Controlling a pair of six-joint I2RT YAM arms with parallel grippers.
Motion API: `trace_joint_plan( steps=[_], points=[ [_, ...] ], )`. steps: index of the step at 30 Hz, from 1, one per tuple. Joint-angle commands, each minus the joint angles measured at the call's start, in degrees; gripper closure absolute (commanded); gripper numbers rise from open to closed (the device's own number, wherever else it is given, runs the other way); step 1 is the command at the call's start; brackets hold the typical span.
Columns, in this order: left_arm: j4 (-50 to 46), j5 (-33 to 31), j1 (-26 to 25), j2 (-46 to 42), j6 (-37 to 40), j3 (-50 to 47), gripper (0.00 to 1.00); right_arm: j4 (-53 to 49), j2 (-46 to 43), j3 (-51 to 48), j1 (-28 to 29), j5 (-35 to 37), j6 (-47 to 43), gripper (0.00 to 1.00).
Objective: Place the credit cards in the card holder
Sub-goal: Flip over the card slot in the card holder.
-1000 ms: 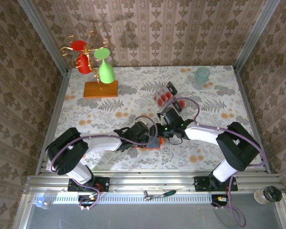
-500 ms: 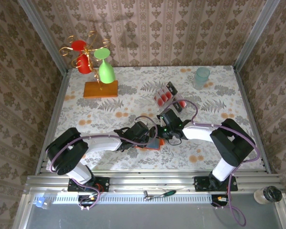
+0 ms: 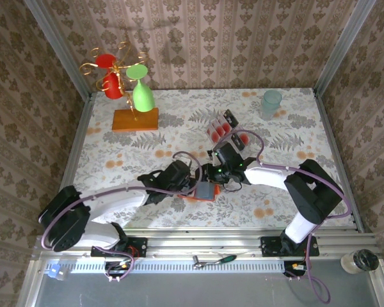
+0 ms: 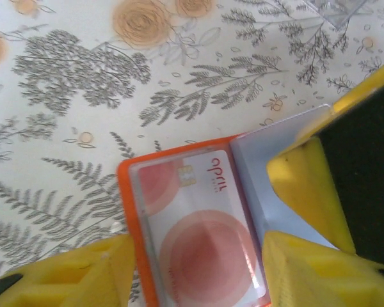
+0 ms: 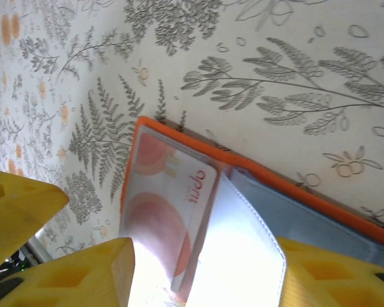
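Left wrist: wallet (image 4: 251, 167) open, pink card (image 4: 201, 224) inside.
Card's long axis follows left gripper (image 4: 195, 268) fingers; right gripper (image 5: 205, 278) also astride wallet; grips unclear.

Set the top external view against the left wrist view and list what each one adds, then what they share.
The top external view takes in the left arm and right arm meeting mid-table, the waiting credit cards beyond them, a pale green cup at the far right and the orange block with its gold wire stand. The left wrist view gives close detail: a pale pink card marked april in the holder's pocket, a grey flap beside it, and yellow fingers on either side. Both show the card holder lying open on the flowered table.
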Motion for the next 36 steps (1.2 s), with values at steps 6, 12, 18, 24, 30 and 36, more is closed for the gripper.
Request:
trace_joint_plan(
  steps=[6,12,18,24,30,36],
  points=[
    [-2.61,-1.86,5.37,-11.14,-1.51,-5.99,0.43,-2.60,1.72,4.78,4.66,-0.59,2.36,0.40],
    [-4.42,-1.80,7.55,-17.14,-1.98,-9.14,0.43,-1.89,7.54,9.16,6.58,0.00,3.33,0.39],
    [-5.50,-1.66,8.41,-19.86,-2.17,-10.40,0.42,-0.58,12.18,10.89,6.81,0.31,3.52,0.39],
    [-5.55,-1.38,8.64,-20.13,-2.25,-10.75,0.42,0.00,12.63,10.84,6.74,-0.41,3.31,0.39],
    [-5.09,-1.19,8.64,-19.80,-2.42,-10.68,0.42,-1.43,10.38,11.49,5.68,-0.87,2.31,0.39],
    [-4.32,-0.60,8.63,-18.26,-2.10,-9.66,0.41,-3.35,5.71,10.77,3.10,-0.92,1.09,0.39]
  ],
)
